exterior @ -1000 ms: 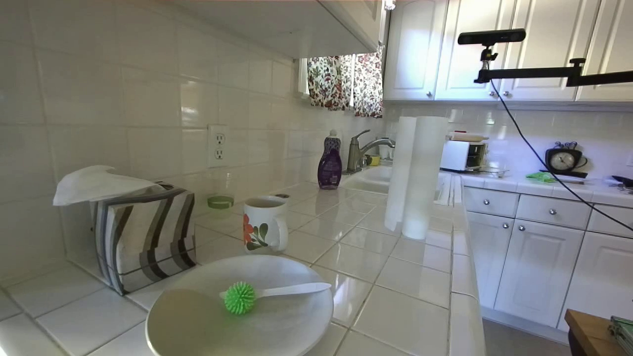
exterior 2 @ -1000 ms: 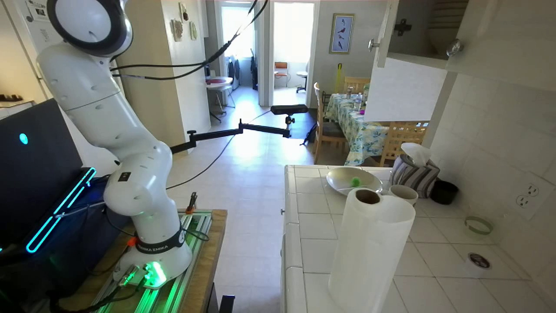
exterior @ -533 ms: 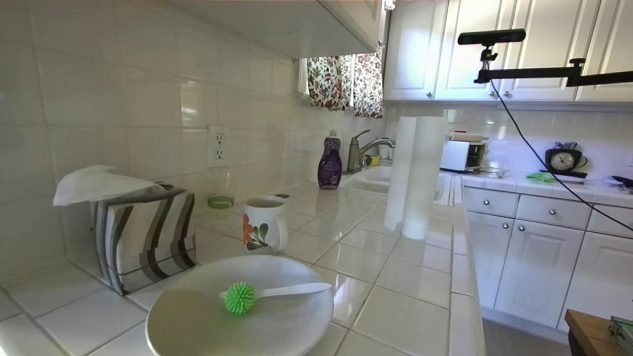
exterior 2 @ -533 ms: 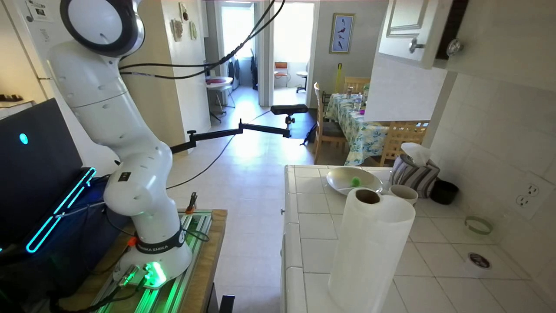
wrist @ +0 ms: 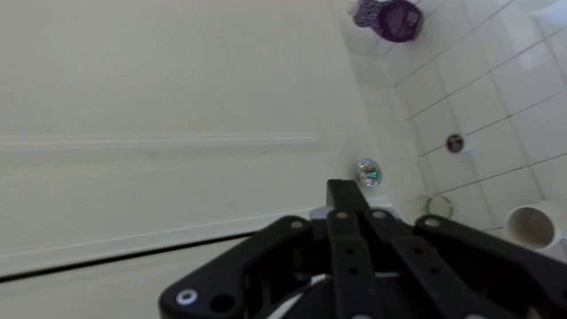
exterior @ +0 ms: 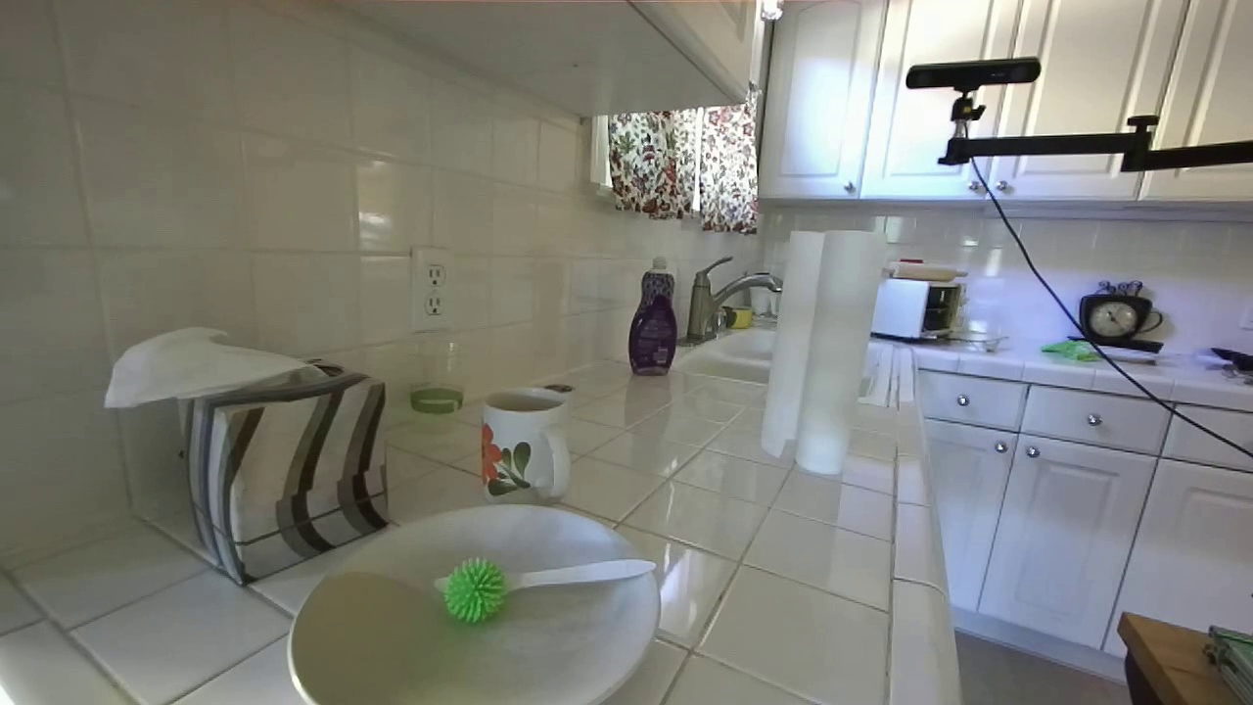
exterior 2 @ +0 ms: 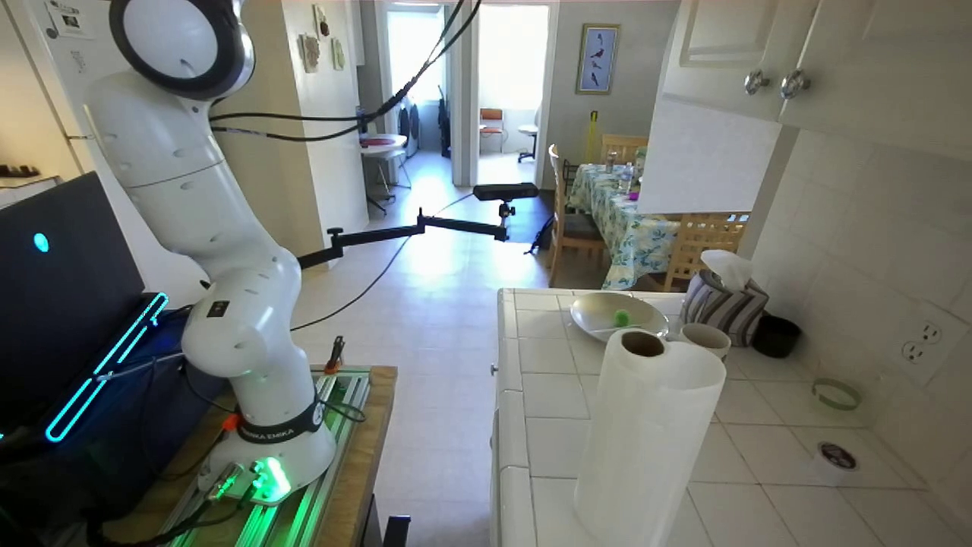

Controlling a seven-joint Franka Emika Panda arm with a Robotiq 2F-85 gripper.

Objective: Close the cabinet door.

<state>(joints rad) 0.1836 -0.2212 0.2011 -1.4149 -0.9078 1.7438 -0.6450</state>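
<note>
1. The tiled counter (wrist: 478, 84) spreads out to the right of my gripper (wrist: 350, 195) in the wrist view.
2. My arm (exterior 2: 235, 251) rises in an exterior view, its upper end running out past the top edge there.
3. The cabinet door (exterior 2: 721, 42) sits flush, or nearly so, with the neighbouring door (exterior 2: 881, 76) in an exterior view; on my wrist feed it lies to the gripper's lower left, across a dark seam (wrist: 133, 254) that runs in toward the fingers (wrist: 343, 199). Whether it is fully home I can't tell.
4. The gripper has its fingers together, no gap I can make out, and nothing shows in their hold. I can't tell whether they touch the cabinet door.
5. A purple bottle (wrist: 398, 20) stands to the upper right of the gripper, well apart from it.
6. A shiny knob (wrist: 368, 173), on the neighbouring door, shows just beyond the fingertips.
</note>
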